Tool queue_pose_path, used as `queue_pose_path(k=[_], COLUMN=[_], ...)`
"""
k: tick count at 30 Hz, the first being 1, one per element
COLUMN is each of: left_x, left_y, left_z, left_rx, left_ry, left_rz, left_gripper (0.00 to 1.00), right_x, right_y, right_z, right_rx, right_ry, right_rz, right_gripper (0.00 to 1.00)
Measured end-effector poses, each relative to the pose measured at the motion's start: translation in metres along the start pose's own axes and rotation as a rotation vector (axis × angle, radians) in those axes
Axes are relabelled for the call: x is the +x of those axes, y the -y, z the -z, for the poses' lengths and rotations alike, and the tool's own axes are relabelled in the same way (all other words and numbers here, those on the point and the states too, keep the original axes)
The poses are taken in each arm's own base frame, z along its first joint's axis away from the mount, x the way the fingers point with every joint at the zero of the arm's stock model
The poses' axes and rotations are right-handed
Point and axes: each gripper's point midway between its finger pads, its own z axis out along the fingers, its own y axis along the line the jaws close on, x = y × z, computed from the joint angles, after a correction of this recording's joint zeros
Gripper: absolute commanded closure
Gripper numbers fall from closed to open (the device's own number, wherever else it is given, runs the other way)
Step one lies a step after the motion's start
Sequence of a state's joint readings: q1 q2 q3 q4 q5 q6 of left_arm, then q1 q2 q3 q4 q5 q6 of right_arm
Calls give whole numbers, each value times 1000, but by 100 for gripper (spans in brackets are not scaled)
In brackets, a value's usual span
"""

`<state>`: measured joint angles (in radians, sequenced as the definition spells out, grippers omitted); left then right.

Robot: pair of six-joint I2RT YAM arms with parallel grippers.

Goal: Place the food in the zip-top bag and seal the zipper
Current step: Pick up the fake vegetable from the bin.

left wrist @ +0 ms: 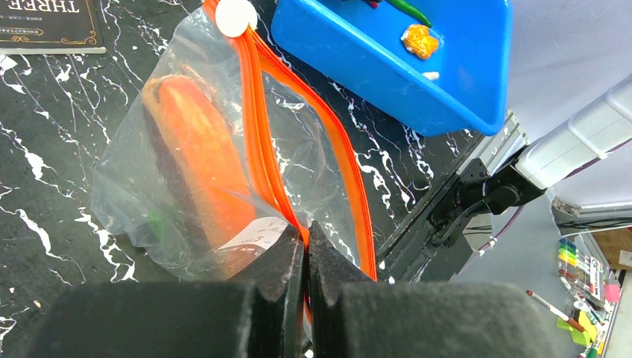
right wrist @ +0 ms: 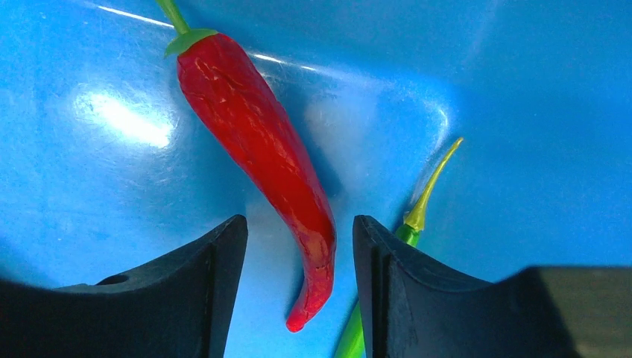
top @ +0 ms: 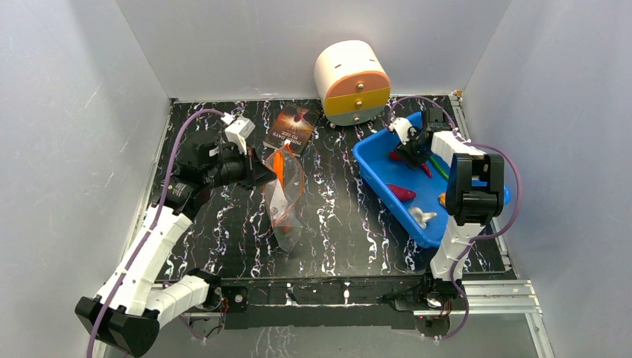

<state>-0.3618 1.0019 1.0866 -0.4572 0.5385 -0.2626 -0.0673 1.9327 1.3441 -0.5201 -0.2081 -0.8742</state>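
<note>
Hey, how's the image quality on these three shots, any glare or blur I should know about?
Right wrist view: a white glare patch on the blue tray floor left of the sharp red chili; the right fingers are dark and featureless. Left wrist view: sheen on the zip-top bag hazes its contents; the left fingers are fairly sharp. Top view: even light, no hard shadows.

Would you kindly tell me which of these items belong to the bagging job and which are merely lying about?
Job: zip-top bag, its zipper, bagged long orange vegetable, red chili, green stick, magenta piece, white lump, blue tray.
Lying about: dark book, round drawer box.
</note>
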Motion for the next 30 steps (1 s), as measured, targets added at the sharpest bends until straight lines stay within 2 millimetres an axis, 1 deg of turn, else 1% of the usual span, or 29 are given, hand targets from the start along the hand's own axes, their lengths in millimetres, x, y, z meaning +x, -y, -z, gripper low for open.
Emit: queue_pose_path(k=[1,6,13,17,19,21,25,27,30], left_x=[0,0,1,2,1,-1,-1,-1,0], left_y=[0,0,-1,-4,-7,-10,-18,-21,-26], left_z=[0,0,2,3,4,4,3,2,0], left_rx=[0,0,-9,-26,-41,-62,-102,-113,-129], left_ry=[1,2,12,20,29,36,45,49,58], left_rz=[0,-2,-9,-16,-18,-19,-17,-17,-20], left_gripper=[100,100,100,100,100,100,100,100,100], right_x=[0,3,11,13,12,10,7,2,-9], right_y=[0,-3,-12,-11,-8,-5,-4,-1,4], right_z=[0,0,1,5,8,12,23,34,57], right_rx=[-1,-15,-43,-33,-20,-5,25,54,105], right_ry=[1,-8,-36,-63,-70,-75,-79,-68,-42], right_rz=[4,4,-55,-106,-135,-161,-215,-240,-278], right_gripper=[55,58,81,87,91,93,94,94,94])
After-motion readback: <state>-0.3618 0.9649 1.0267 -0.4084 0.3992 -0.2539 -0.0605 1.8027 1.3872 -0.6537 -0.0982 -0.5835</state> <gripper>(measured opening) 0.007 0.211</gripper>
